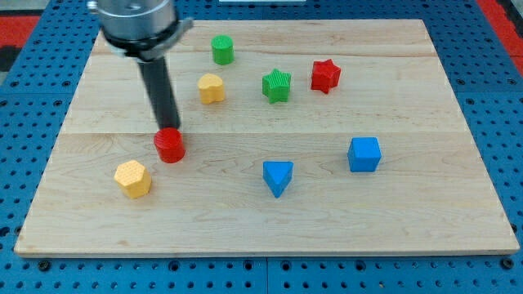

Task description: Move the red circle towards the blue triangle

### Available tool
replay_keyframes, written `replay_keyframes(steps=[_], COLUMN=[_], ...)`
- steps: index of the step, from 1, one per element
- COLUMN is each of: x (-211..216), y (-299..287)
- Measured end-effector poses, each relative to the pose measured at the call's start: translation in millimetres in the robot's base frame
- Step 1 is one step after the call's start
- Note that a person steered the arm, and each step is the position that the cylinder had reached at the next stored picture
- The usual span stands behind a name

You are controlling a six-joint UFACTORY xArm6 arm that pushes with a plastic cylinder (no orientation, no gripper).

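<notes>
The red circle lies on the wooden board at the view's left of centre. The blue triangle lies to its right and a little lower, near the board's middle bottom. My tip stands right at the top edge of the red circle, touching or almost touching it. The dark rod rises from there towards the view's top left.
A yellow hexagon lies below left of the red circle. A yellow heart-like block, a green cylinder, a green star and a red star lie in the upper half. A blue cube lies at the right.
</notes>
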State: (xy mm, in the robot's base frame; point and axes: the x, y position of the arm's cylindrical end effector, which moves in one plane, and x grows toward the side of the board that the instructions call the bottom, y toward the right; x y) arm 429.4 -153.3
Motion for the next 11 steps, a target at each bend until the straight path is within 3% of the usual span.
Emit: replay_keyframes(steps=[2, 4, 7, 11], x=[1, 16, 35, 35], y=[-77, -35, -33, 53])
